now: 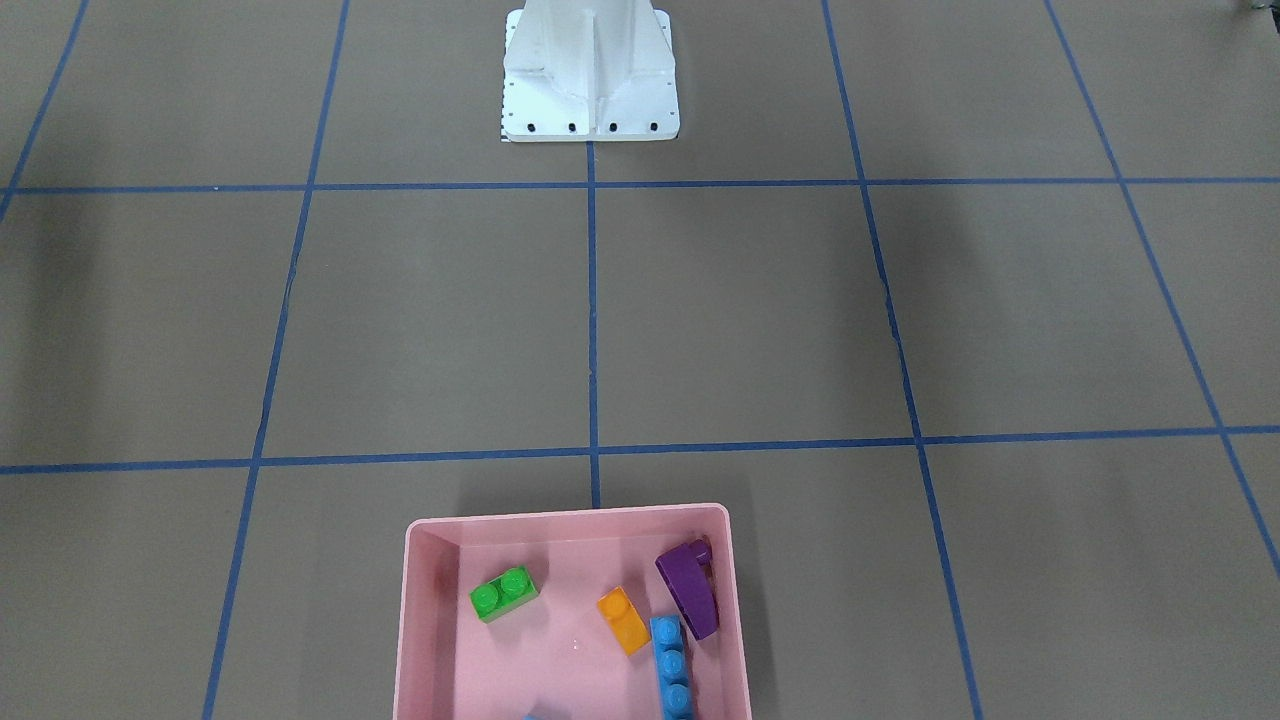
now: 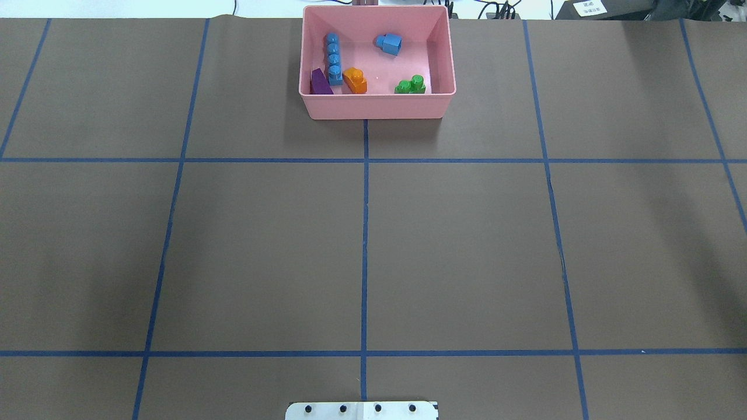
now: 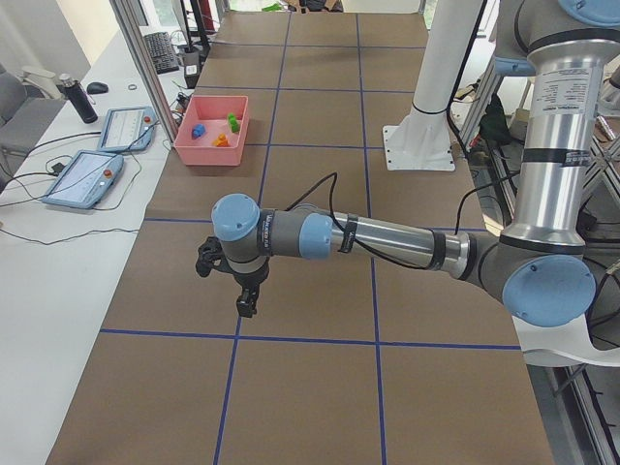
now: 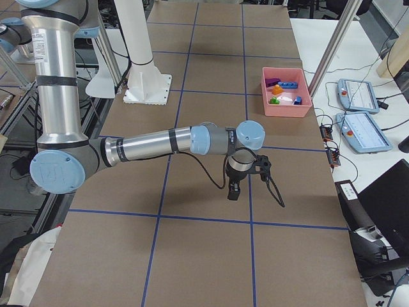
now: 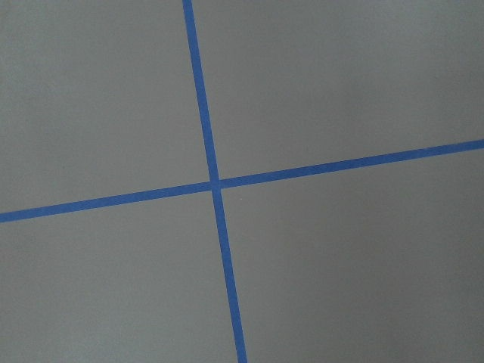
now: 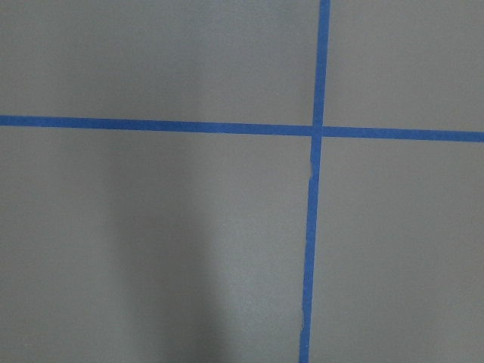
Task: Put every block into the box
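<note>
The pink box (image 2: 376, 108) stands at the table's far middle edge in the overhead view. In it lie the long blue block (image 2: 334, 58), tiny blue block (image 2: 390, 44), purple wedge (image 2: 320, 83), orange block (image 2: 355, 80) and green block (image 2: 411, 86). The front view shows the box (image 1: 570, 514) with the same blocks. No block shows on the table outside it. My left gripper (image 3: 247, 300) hangs above bare table, far from the box; my right gripper (image 4: 234, 190) likewise. Both show only in side views, so I cannot tell if they are open or shut.
The white robot base (image 1: 590, 80) stands opposite the box. Blue tape lines (image 2: 365, 233) divide the brown table into squares. Teach pendants (image 3: 82, 179) and cables lie on the side table beyond the box's end. Both wrist views show only table and tape.
</note>
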You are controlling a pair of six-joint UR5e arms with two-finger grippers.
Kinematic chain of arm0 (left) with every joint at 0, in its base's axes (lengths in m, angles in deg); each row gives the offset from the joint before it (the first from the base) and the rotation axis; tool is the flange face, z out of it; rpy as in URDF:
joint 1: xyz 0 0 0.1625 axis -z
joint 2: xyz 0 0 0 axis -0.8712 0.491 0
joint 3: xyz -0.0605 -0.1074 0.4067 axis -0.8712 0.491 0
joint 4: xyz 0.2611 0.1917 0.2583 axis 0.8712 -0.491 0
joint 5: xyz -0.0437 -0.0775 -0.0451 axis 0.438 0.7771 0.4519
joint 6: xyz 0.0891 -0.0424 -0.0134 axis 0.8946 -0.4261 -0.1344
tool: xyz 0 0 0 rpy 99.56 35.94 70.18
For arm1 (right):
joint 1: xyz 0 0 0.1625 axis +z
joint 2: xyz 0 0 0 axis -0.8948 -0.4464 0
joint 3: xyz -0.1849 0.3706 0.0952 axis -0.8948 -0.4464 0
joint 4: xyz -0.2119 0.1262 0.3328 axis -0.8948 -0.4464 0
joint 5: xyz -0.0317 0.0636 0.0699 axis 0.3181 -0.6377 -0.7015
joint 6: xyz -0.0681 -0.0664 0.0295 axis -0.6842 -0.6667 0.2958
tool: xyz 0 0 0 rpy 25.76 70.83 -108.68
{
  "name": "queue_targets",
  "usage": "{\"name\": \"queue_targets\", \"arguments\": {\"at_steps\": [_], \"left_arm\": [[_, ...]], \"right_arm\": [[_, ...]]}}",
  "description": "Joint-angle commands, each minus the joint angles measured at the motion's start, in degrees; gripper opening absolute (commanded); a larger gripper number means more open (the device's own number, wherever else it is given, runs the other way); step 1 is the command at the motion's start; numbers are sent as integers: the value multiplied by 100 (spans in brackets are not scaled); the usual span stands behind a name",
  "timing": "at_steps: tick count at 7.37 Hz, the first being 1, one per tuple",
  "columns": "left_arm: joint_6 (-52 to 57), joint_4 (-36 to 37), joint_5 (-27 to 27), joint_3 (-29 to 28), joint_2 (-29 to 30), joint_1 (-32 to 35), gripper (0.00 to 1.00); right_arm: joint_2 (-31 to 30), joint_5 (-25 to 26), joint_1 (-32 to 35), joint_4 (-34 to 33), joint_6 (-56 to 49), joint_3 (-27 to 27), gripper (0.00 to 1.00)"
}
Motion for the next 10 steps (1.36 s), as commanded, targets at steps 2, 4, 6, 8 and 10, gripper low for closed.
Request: {"name": "queue_targets", "arguments": {"at_steps": [2,4,6,8,10], "left_arm": [[0,7,-13,63,-86,-8,100],[17,-2,-21,72,-96,-8,100],[35,-2,-731,159,-52,-25,100],[88,-202,-707,160,-130,-25,100],[44,-501,-445,107,-315,-25,100]], "right_arm": [[-2,38,0,9,-29,4,100],[-11,-6,0,10,-47,4,100],[-20,-33,0,1,-56,57,100],[-20,-33,0,9,-56,74,100],[-55,-41,0,1,-56,145,100]]}}
